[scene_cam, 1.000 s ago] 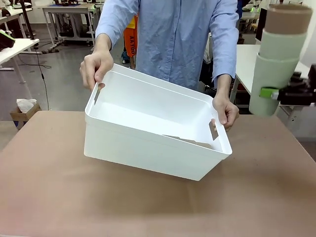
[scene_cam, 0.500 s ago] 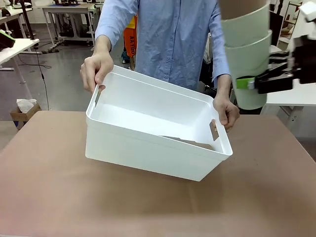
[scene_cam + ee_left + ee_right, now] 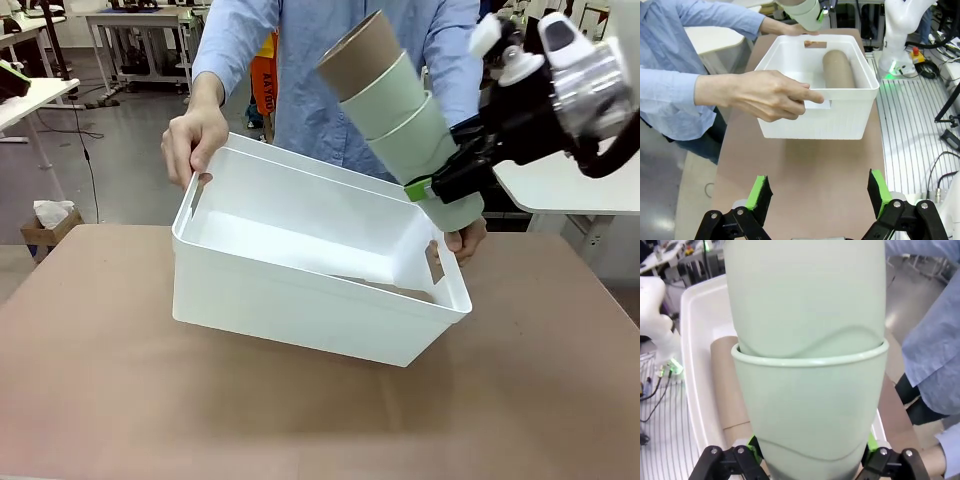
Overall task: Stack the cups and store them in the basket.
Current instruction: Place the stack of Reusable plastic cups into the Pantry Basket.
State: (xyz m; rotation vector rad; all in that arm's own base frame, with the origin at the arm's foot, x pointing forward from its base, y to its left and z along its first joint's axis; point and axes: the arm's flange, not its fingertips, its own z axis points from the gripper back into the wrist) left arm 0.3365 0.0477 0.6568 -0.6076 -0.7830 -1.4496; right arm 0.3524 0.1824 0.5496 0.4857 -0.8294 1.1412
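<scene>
Right gripper (image 3: 440, 187) is clamped on a nested stack (image 3: 400, 105) — two mint cups with a tan one at the far end — held by the lowest mint cup and tilted hard, mouth end leaning toward the person. It hangs above the basket's (image 3: 300, 300) right end, close to the person's hand (image 3: 460, 230) on that rim. The person holds the basket by both short sides, tipped so its opening faces the robot. The left wrist view shows a tan stack (image 3: 839, 69) already lying along one long wall inside.

Left gripper (image 3: 815, 200) waits high over the table, fingers spread wide and holding nothing.

To finish well, I judge the stack should go down into the free floor beside the tan stack, lying parallel to it — not dropped from height, since it could bounce or come apart. Keep clear of the hand on the rim, and release only once the cups rest on the bottom.
</scene>
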